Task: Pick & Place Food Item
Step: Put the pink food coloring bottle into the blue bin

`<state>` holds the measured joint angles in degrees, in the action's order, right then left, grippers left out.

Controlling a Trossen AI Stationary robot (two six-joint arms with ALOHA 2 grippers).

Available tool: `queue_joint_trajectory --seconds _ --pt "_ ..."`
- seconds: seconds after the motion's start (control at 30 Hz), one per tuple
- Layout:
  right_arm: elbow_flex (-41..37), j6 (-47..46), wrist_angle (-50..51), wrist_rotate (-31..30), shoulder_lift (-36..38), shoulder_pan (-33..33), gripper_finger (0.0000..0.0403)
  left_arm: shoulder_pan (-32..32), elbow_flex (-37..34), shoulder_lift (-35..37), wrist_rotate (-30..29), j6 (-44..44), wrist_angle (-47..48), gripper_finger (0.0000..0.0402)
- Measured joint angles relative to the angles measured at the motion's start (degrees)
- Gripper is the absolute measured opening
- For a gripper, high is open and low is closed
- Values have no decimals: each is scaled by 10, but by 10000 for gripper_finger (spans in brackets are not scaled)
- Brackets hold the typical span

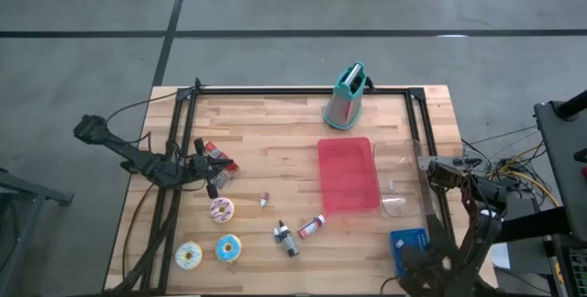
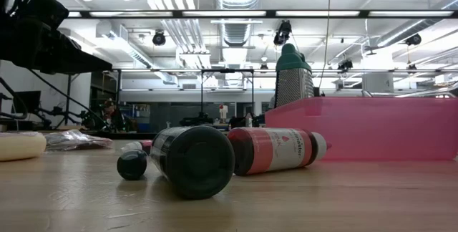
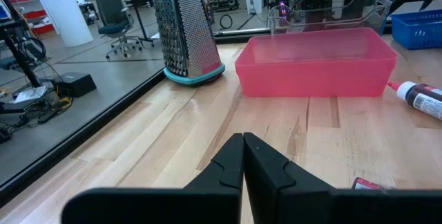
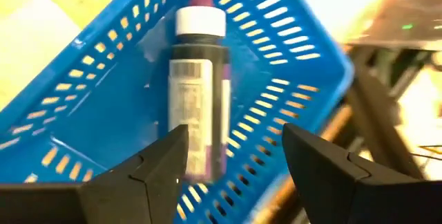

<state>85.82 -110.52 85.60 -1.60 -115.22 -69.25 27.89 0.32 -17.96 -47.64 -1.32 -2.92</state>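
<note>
A dark bottle (image 4: pixel 200 89) with a white cap lies on its side in the blue basket (image 4: pixel 90 113), which stands at the table's near right corner (image 1: pixel 410 242). My right gripper (image 4: pixel 235 133) hovers open above the bottle, one finger to each side, touching nothing. Its arm covers part of the basket in the high view. My left gripper (image 3: pixel 243 148) waits shut at the table's left side (image 1: pixel 215 176), holding nothing. Three donuts (image 1: pixel 221 209) (image 1: pixel 228 247) (image 1: pixel 189 256) lie on the wood near the front left.
A pink tray (image 1: pixel 348 173) lies mid-table with a clear container (image 1: pixel 404 176) to its right and a teal-topped grater (image 1: pixel 346 97) at the far edge. Three small bottles (image 1: pixel 286 238) (image 1: pixel 312 227) and a red packet (image 1: pixel 220 158) lie on the wood.
</note>
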Motion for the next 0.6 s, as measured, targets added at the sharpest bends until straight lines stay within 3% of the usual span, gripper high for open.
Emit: queue_joint_trajectory --seconds 0.1,0.6 --pt "37 1 48 -34 0 0 227 0 0 0 0 0 0 12" --pt "84 27 44 -203 87 23 226 0 0 0 0 0 0 12"
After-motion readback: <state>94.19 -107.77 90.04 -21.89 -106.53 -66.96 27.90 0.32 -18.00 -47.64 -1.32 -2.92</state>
